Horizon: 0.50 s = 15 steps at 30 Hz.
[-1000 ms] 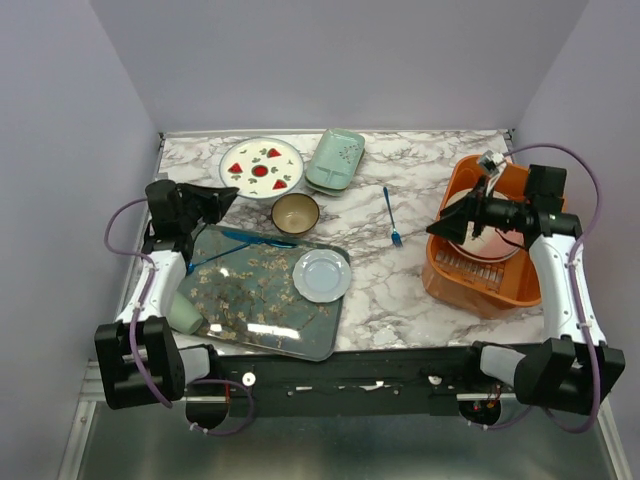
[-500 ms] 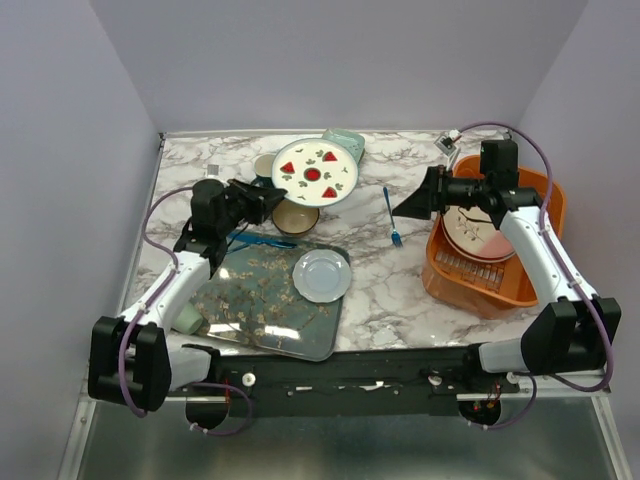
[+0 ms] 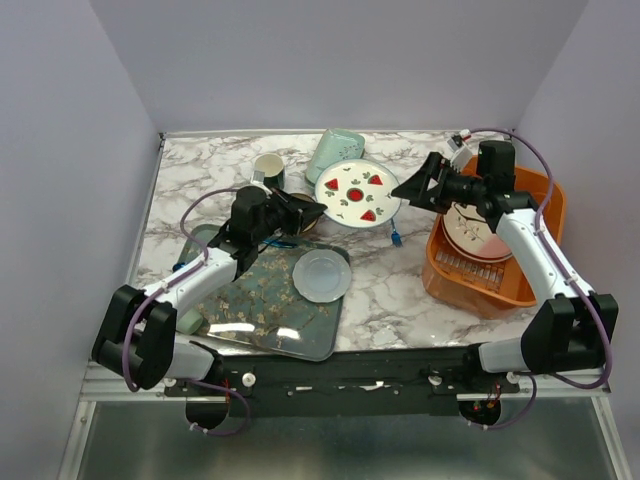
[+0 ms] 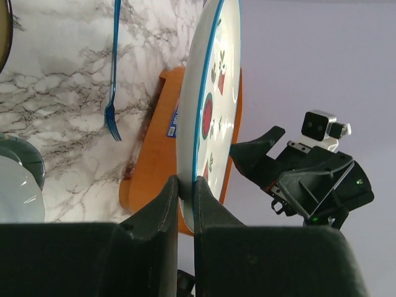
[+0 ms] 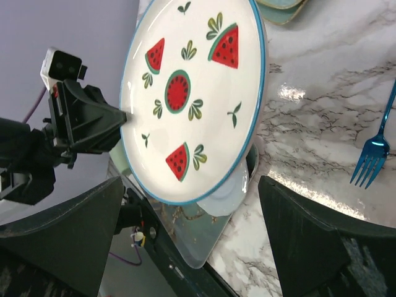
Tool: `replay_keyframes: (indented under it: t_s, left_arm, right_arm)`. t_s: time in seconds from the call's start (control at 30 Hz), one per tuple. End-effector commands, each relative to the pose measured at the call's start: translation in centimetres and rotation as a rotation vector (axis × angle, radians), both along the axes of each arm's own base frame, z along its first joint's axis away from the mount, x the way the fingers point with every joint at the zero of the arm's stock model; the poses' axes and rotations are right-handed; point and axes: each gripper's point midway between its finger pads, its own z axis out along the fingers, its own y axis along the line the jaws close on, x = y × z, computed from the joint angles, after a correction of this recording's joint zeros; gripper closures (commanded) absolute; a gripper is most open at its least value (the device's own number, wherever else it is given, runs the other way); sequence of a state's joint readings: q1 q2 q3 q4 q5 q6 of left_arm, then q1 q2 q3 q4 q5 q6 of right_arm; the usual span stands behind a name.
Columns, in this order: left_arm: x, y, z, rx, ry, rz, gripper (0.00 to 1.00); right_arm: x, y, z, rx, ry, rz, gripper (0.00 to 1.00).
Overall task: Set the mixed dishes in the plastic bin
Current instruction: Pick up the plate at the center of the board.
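Observation:
My left gripper (image 3: 308,211) is shut on the rim of the white plate with red wedges (image 3: 357,193) and holds it in the air over mid-table, edge-on in the left wrist view (image 4: 207,111). My right gripper (image 3: 415,186) is open and empty, its jaws wide, facing the plate (image 5: 192,93) from the right. The orange plastic bin (image 3: 520,265) stands at the right with the cream-and-pink plate (image 3: 470,232) inside. The dark green mug (image 3: 268,170) and mint rectangular dish (image 3: 335,152) stand at the back. The pale green cup (image 3: 185,318) lies at the front left.
A dark floral tray (image 3: 255,305) lies front left with a small pale blue plate (image 3: 321,274) on it. A blue fork (image 3: 397,238) lies partly under the held plate. The brown bowl is mostly hidden behind my left gripper.
My left arm lifted the red-wedge plate from the back left and carried it right toward the bin. My right gripper moved left toward the plate.

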<state>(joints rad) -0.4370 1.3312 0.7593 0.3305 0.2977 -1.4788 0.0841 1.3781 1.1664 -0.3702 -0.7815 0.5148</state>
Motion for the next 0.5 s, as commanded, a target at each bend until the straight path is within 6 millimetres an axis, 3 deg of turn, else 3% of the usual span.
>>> replay_keyframes:
  t_s: [0.0,0.27,0.47]
  left_arm:
    - [0.5,-1.6,8.3,-0.152,-0.222,-0.009,1.0]
    - [-0.5,-3.0,8.2,-0.165,-0.224,-0.046,1.0]
    - [-0.9,-3.6,8.3,-0.171,-0.226,-0.061,1.0]
  right_arm:
    - [1.2,-0.7,-1.4,-0.016,0.045,-0.112,0.04]
    - [1.5,-1.1,-2.8,-0.027,0.088,-0.151,0.07]
    - [1.4,-1.0,-2.7,-0.016,0.09,-0.149,0.09]
